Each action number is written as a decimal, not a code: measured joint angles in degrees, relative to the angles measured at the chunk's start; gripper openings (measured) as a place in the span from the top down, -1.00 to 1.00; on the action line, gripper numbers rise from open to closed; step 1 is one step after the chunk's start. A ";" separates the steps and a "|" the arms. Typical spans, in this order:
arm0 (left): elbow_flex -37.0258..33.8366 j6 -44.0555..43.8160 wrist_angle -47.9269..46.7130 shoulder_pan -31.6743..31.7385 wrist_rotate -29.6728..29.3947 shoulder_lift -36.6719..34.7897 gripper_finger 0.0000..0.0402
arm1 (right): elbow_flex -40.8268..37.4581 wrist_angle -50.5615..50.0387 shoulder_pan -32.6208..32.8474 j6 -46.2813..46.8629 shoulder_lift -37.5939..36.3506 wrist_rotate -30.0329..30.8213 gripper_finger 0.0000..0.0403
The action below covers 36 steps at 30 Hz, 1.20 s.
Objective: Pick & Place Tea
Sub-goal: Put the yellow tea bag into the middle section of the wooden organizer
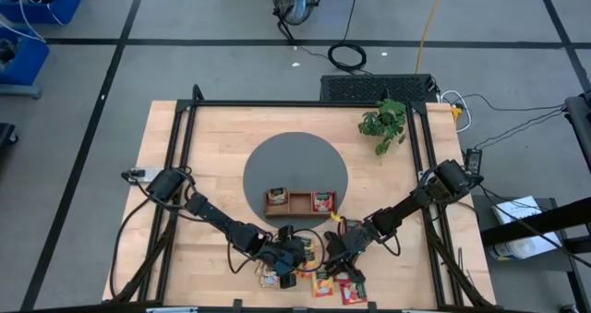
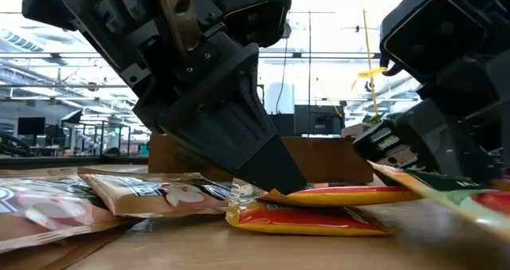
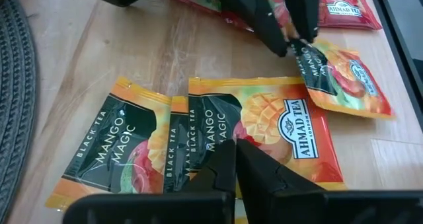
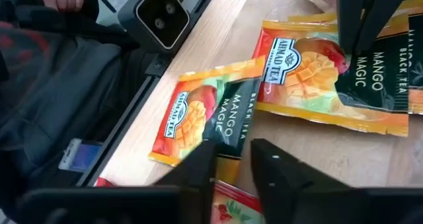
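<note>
— Left side first: what do you have?

— My left gripper [image 3: 236, 159] has its fingers pinched together on an orange mango packet [image 3: 264, 135] near the table [image 1: 212, 138]'s front edge, at six o'clock from the wooden tray [image 1: 300, 202].

— Room there?

— Little; packets overlap.

— And right?

— My right gripper [image 4: 232, 159] is partly open over another mango packet [image 4: 201, 112]; whether it grips, I can't tell.

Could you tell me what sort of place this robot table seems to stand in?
Probably a large lab or industrial workshop: the wooden table stands on a grey floor with taped lines, cables trail across it, and the low view shows a high hall ceiling.
</note>
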 joint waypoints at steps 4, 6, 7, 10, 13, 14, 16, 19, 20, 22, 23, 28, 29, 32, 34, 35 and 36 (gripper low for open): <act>0.00 0.07 -0.04 0.00 -0.30 0.00 0.93 | -0.07 -0.14 -0.11 -1.99 0.10 0.53 0.96; 0.00 0.06 -0.02 0.00 -0.31 0.00 0.96 | -0.10 -0.15 -0.13 -2.08 0.12 1.56 0.97; 0.00 0.18 -0.02 0.00 -0.32 0.01 0.97 | -0.11 -0.08 -0.19 -2.19 0.12 1.57 0.98; 0.00 0.96 0.07 -0.02 -0.37 0.01 0.97 | -0.21 -0.23 -0.45 -2.77 -0.66 1.53 0.99; 0.00 1.74 0.38 -0.02 -0.37 0.04 0.90 | 0.26 -3.10 -0.61 -4.27 -3.32 1.68 1.00; 0.00 2.22 0.54 -0.02 -0.37 0.04 0.88 | 0.86 -5.32 -0.65 -5.00 -4.53 2.27 1.00; 0.00 3.90 0.79 -0.02 -0.29 0.07 0.83 | 2.56 -11.27 -0.65 -6.84 -6.94 4.61 1.00; 0.00 6.69 2.04 -0.29 0.56 0.09 0.76 | 5.40 -20.86 -0.13 -9.70 -10.22 8.09 1.00; 0.00 7.44 2.26 -0.35 0.59 0.08 0.74 | 6.48 -23.51 -0.06 -10.59 -11.21 9.60 1.00; -0.02 8.48 2.65 -0.38 0.70 -0.06 0.71 | 8.05 -28.47 0.05 -12.13 -13.20 12.13 1.00; -0.02 8.76 2.89 -0.39 0.68 -0.12 0.70 | 8.79 -30.05 0.01 -12.70 -13.80 13.05 1.00; -0.01 11.08 3.07 -0.48 0.72 -0.77 0.69 | 10.99 -36.92 -0.06 -14.55 -16.51 17.30 1.00; -0.02 11.68 2.94 -0.53 0.67 -0.98 0.69 | 11.10 -37.89 -0.06 -14.70 -17.23 18.06 1.00; 0.00 12.64 3.23 -0.61 0.65 -2.23 0.69 | 11.10 -39.31 -0.04 -14.99 -18.73 18.33 1.00; 0.00 13.31 2.48 -0.72 0.48 -3.63 0.69 | 10.97 -41.32 -0.04 -15.49 -20.15 19.57 1.00; 0.06 13.24 1.91 -0.86 0.42 -4.50 0.69 | 11.01 -41.30 -0.05 -15.68 -20.85 19.69 1.00; 0.06 13.11 0.19 -1.04 0.24 -5.53 0.69 | 11.13 -41.77 -0.06 -15.77 -21.69 19.76 1.00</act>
